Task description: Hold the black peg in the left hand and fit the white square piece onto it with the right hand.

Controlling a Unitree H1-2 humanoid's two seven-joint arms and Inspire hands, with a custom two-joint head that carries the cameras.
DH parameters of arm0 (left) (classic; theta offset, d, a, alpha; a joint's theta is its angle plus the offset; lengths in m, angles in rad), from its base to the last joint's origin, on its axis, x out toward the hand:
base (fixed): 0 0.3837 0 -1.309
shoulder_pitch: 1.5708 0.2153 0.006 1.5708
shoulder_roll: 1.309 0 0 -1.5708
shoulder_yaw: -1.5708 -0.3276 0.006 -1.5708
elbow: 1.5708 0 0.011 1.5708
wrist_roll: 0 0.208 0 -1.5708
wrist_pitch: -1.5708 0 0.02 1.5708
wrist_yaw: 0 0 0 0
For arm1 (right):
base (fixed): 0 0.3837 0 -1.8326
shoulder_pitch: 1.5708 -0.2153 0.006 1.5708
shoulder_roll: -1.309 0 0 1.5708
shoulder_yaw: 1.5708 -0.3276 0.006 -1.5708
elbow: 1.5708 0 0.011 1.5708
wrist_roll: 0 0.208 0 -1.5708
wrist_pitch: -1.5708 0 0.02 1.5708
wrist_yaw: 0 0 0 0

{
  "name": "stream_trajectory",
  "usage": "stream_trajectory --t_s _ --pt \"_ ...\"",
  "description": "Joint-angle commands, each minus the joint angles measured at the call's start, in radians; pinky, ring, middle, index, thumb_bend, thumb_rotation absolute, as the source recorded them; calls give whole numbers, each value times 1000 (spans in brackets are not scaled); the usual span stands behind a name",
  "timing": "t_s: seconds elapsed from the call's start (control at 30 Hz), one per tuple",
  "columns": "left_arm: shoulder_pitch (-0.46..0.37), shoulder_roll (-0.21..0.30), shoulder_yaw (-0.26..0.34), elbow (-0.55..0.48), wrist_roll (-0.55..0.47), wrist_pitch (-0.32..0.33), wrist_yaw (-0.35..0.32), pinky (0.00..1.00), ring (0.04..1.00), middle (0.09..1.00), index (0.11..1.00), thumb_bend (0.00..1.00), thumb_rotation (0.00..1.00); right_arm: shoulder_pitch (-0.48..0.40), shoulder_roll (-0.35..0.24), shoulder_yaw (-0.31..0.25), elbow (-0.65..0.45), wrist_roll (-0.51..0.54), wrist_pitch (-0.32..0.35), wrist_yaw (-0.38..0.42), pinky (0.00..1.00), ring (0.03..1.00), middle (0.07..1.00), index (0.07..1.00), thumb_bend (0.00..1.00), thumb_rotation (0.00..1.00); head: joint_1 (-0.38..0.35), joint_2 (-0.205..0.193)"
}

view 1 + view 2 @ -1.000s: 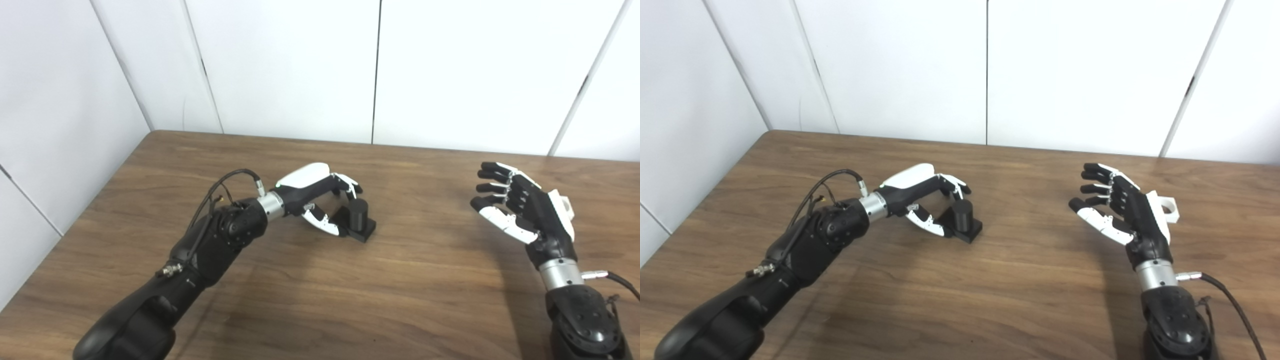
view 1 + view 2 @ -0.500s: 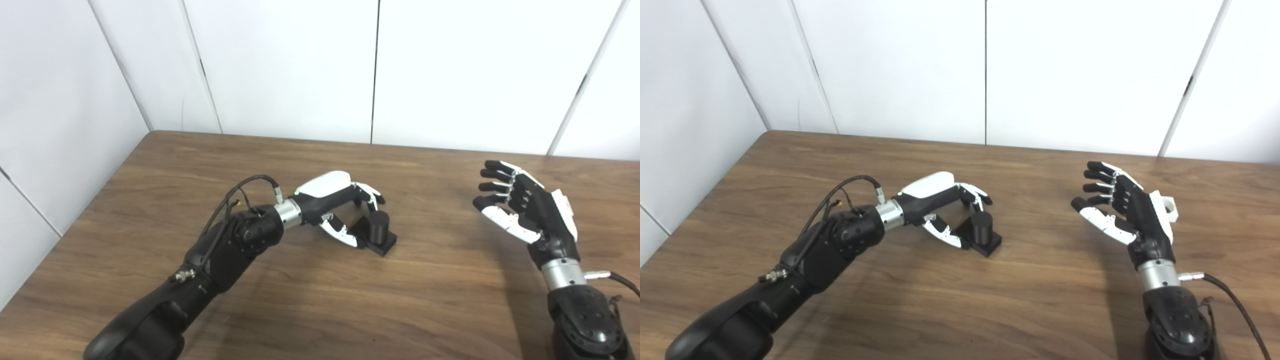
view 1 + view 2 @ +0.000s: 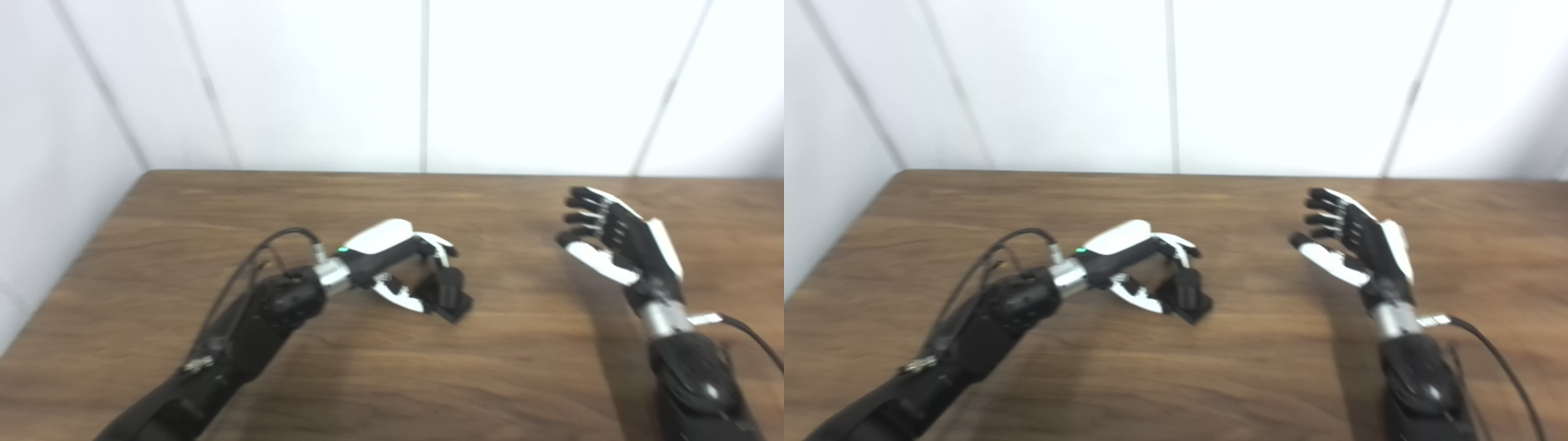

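Black peg (image 3: 449,286) sat on its square base near the middle of the frame, tilted, with the left hand (image 3: 398,263) curled around it, fingers above and thumb below. Right hand (image 3: 618,239) hovered open at the right, fingers spread, above the wooden tabletop (image 3: 367,367). Both views were blurred.

Black peg (image 3: 450,294) on wooden table (image 3: 367,373)

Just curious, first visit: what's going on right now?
Left hand curled around black peg on table. Right hand open, empty. White piece not visible.
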Motion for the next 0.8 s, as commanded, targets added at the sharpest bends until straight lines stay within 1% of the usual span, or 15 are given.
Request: stream_trajectory --t_s 0.0,0.07,0.13,0.17,0.23,0.3,0.37,0.47,0.53,0.6,0.67,0.77 --pt "34 2 -40 3 1 -8 -106 722 852 829 492 521 77 -37 -2 -8 -47 -7 2 -17 629 709 763 769 697 414 -48 4" --pt "32 8 -41 -4 -6 -11 -115 727 849 830 492 521 75 -40 3 -12 -62 -8 25 -25 638 714 767 770 700 417 -79 0" --pt "29 13 -42 0 -11 -16 -118 744 852 832 492 521 76 -43 4 -15 -64 -12 30 -33 648 719 766 767 694 408 -116 -13" --pt "28 14 -45 2 -11 -18 -117 749 853 830 492 521 75 -43 2 -16 -67 -14 33 -34 646 719 766 765 692 410 -120 -14" --pt "25 19 -52 5 -14 -20 -111 751 852 829 492 521 76 -43 -1 -17 -72 -19 40 -36 647 717 767 764 690 408 -151 -26" --pt "25 24 -58 6 -21 -21 -104 738 846 826 492 521 76 -45 -1 -20 -82 -21 49 -40 649 720 769 767 688 404 -165 -32" --pt "26 27 -60 9 -29 -21 -104 747 847 827 492 521 76 -48 -1 -21 -85 -25 54 -43 651 721 766 767 676 385 -174 -37" --pt "32 29 -53 3 -28 -19 -118 760 854 830 493 521 76 -65 -26 -27 -85 -24 43 -38 618 711 759 764 685 374 -177 -44" --pt "36 31 -51 -3 -23 -18 -118 758 854 829 493 521 75 -76 -49 -30 -96 -32 52 -34 618 712 763 763 684 363 -177 -47" --pt "38 33 -52 -3 -23 -18 -117 752 853 828 493 521 73 -87 -86 -24 -105 -78 50 -37 615 717 770 766 668 355 -178 -52" --pt "38 35 -52 -1 -24 -19 -119 752 855 829 493 521 73 -93 -111 -18 -108 -115 43 -40 604 718 773 769 654 353 -179 -54" --pt "38 36 -53 1 -27 -19 -121 754 855 829 493 521 73 -110 -171 -9 -113 -182 43 -40 585 715 780 767 651 333 -179 -54"
